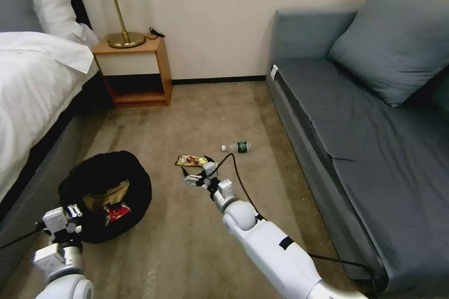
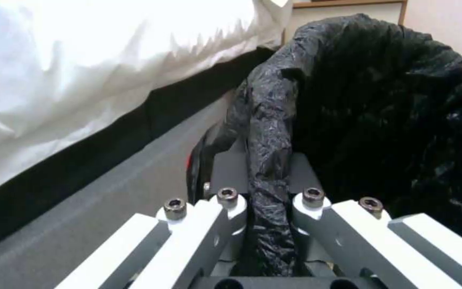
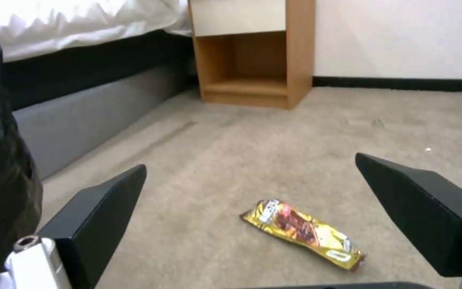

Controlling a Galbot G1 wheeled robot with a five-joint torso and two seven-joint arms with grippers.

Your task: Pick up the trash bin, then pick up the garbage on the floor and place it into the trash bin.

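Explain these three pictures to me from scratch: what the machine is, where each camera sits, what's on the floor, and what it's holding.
This is a wheeled robot with two white arms, each ending in a gripper. The wide picture comes from a camera on its head, looking down at a carpeted room between a bed and a sofa. The other two come from cameras on its wrists.

The left gripper is clamped on the rim of the trash bin, which is lined with a black bag; the left wrist picture shows the rim pinched between the fingers. A brown paper bag and a red-and-white wrapper already lie inside.

The right gripper is open and low over the carpet, by a yellow snack wrapper. A small clear bottle lies farther off, nearer the sofa.
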